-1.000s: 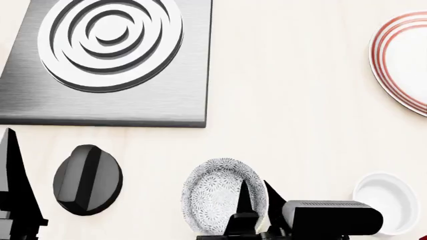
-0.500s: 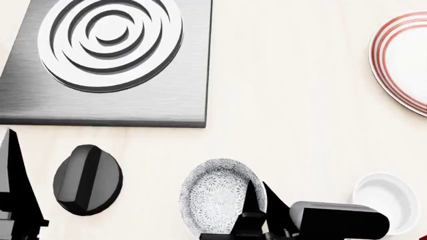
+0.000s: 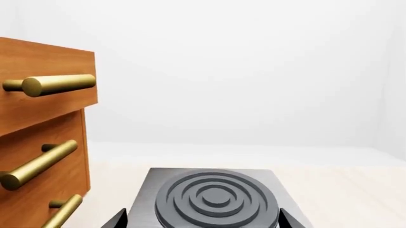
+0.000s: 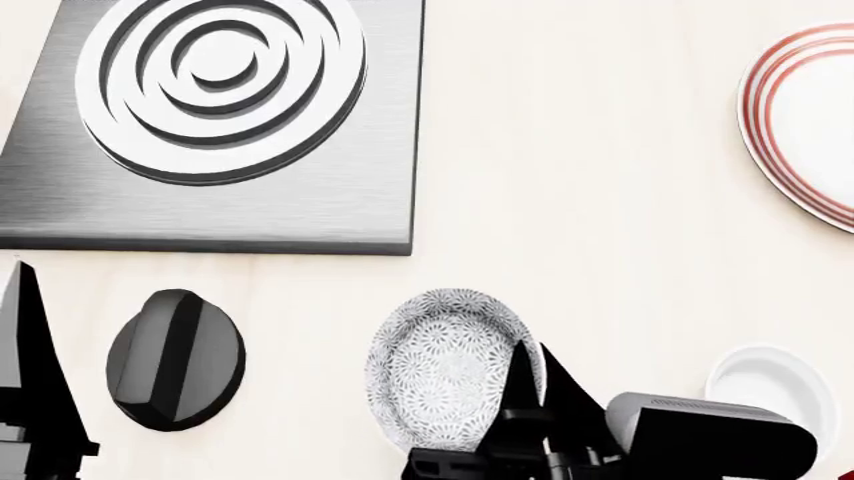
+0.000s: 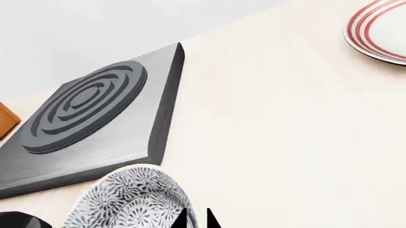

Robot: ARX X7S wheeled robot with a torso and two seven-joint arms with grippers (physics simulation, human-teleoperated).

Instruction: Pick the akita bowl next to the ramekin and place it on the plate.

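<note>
One pale wood-grain countertop [image 4: 587, 200] carries every item observed. Largest on it is a brushed-metal hob plate [image 4: 214, 125] with a burner of raised concentric rings [image 4: 220, 75], at the far left of the head view; the left wrist view shows the same burner [image 3: 212, 199] beyond that arm, with a wooden drawer unit [image 3: 41, 142] fitted with brass bar handles [image 3: 54, 84] to one side. The plate [image 4: 801, 120], white with red rings at its rim, lies at the far right, partly cut off by the frame edge and well apart from the other crockery; it also appears in the right wrist view [image 5: 381, 31]. A black oval knob [image 4: 175, 360] sits near the hob plate on the robot's side. The akita bowl [image 4: 447, 380], grey-and-white floral, is tilted with its opening facing the camera, in the near centre of the counter, with the ramekin [image 4: 781, 385] to its right and apart from it. The right gripper [image 4: 531, 380] has one dark finger inside the bowl and one outside, closed narrowly on the near-right rim [image 5: 136, 202]. The left gripper [image 4: 27, 370] shows as a dark finger at the left edge of the head view; its two fingertips are wide apart in the left wrist view. No brand, label or legible writing is visible on any item.
</note>
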